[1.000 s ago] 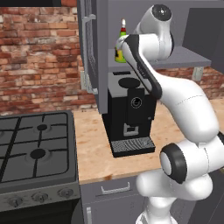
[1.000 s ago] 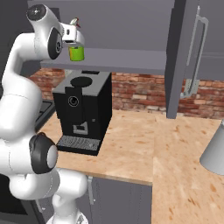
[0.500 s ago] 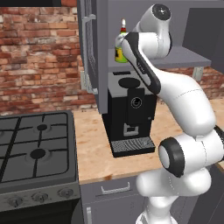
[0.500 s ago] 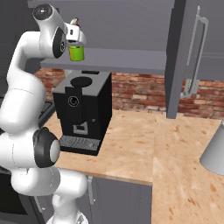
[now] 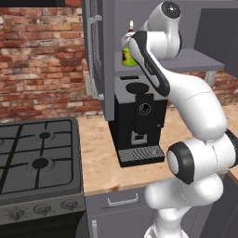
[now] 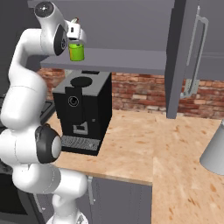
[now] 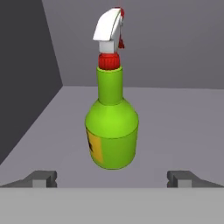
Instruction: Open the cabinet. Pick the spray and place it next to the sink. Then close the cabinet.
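Hand view shows my gripper [image 7: 112, 178] fully open, empty, facing the spray [image 7: 112, 131] upright near the front edge of the cabinet [image 6: 131, 61] shelf; advancing off-centre could topple the bottle before closure.

The arm [image 5: 153, 51] covers part of the spray [image 5: 125, 55] in the upper centre of the left base view; the cabinet [image 6: 131, 26] runs off the top edge of the right base view.

Spray [image 7: 112, 131] yellow-green, red-and-white nozzle; cabinet [image 6: 131, 26] matte grey; coffee machine [image 5: 139, 121] black — wall [image 5: 42, 60] red brick.
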